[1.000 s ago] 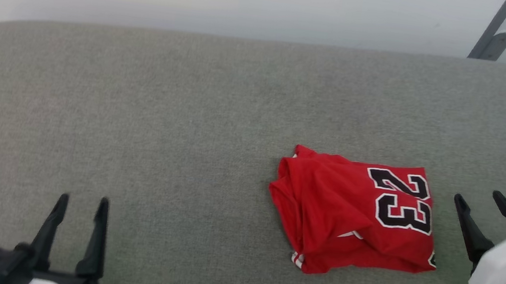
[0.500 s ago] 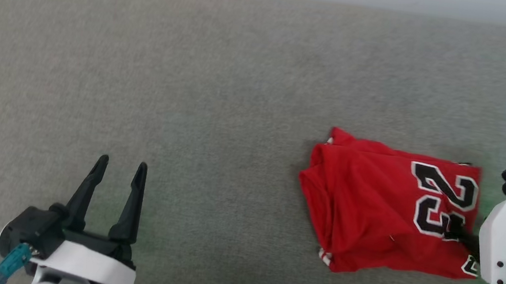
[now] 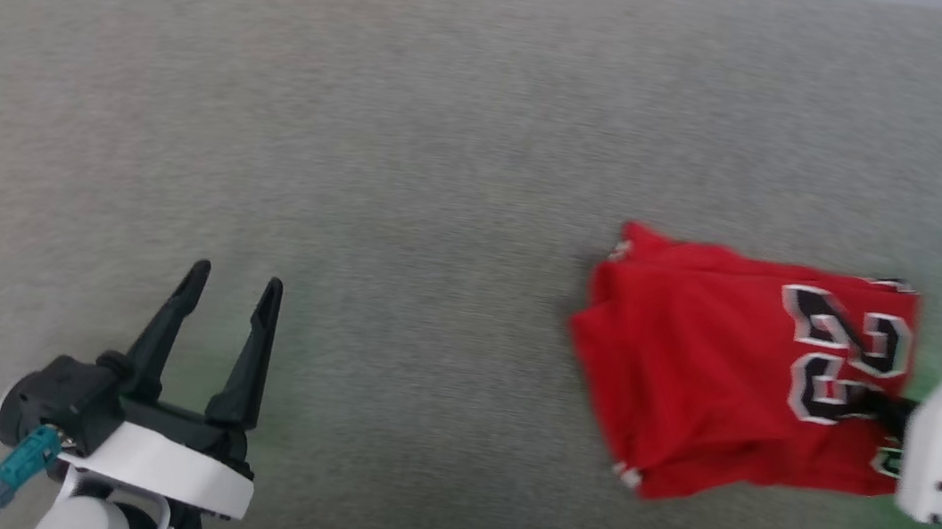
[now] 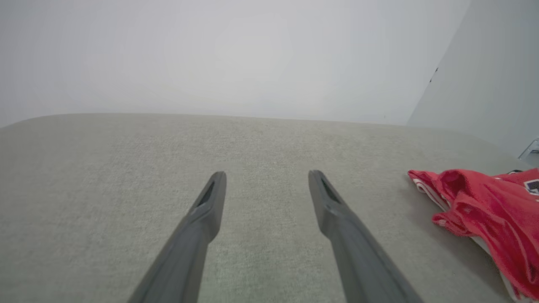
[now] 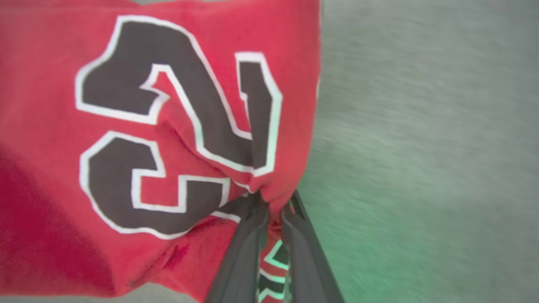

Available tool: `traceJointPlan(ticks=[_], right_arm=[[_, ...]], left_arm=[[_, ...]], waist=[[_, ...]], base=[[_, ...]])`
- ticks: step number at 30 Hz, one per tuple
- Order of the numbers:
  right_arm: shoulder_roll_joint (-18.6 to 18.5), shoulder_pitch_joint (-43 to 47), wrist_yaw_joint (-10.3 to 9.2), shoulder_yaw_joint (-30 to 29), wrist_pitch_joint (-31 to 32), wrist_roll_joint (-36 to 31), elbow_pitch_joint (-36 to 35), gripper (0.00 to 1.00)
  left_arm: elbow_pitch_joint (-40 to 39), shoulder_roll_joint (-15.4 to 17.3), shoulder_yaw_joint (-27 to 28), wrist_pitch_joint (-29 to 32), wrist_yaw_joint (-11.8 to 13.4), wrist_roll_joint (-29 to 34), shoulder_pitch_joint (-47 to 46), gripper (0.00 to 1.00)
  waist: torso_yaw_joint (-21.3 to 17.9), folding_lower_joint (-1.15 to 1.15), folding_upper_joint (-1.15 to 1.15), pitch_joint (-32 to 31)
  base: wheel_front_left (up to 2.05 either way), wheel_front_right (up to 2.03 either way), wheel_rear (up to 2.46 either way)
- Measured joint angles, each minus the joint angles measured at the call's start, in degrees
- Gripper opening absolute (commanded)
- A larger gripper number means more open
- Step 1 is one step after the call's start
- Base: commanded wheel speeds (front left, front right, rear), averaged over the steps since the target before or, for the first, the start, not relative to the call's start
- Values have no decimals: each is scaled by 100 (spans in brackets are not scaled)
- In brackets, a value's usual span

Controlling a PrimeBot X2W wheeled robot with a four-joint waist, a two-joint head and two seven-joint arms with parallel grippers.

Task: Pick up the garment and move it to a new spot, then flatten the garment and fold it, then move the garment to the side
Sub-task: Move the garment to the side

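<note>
Head view: the garment [image 3: 718, 376], a bright red jersey, lies folded into a rough bundle on the grey upholstered surface [image 3: 453, 118], on the robot's right side. A black number with a white outline faces up at its right end; I read a 2 and a 3. A bit of red-and-white striped trim peeks out at the bundle's lower left corner. The frame is motion-blurred and fine detail is soft.

My right gripper [image 3: 863, 404] comes in from the right edge, its dark tips reaching onto the jersey's right end at the number. Right wrist view: the two fingers [image 5: 244, 252] are drawn nearly together, with a pinch of red cloth bunched between their tips, just under the numerals. The fabric puckers toward that pinch, so I log the right tool as clamped on the garment. I cannot tell whether that end of the cloth is off the surface.

My left gripper [image 3: 238, 276] sits at lower left, well apart from the jersey. Its jaws are spread wide and empty, pointing up the frame. Left wrist view: both fingers hang over grey fabric, with the red bundle at the right edge of the frame. A pale wall [image 4: 210, 54] rises behind the surface's rounded far edge.
</note>
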Motion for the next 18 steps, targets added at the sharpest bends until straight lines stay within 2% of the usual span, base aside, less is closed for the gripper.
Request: traceJointPlan(ticks=[5,10,12,18], right_arm=[[-257,124,-10,-792,-322,-168,52,0],[-478,-26,-10,-1770,-591,-488,215,0],[-588,-336,-10,-2312,-840,-864,431,0],[-513,-1184,-10,-3166,-1412,-1730,1046,0]], left_arm=[[-149,158,-105,1,-1,1,-225,100],[-353,480,-310,0,0,8,-820,100],[-449,711,-477,0,-1,-11,-1324,100],[-670,1010,-600,0,-1,-36,-2141,100]], waist=[[-401,0,0,75],[-686,0,0,438],[-807,0,0,731],[-960,0,0,1337]], base=[[0,0,0],[0,0,0],[0,0,0],[0,0,0]])
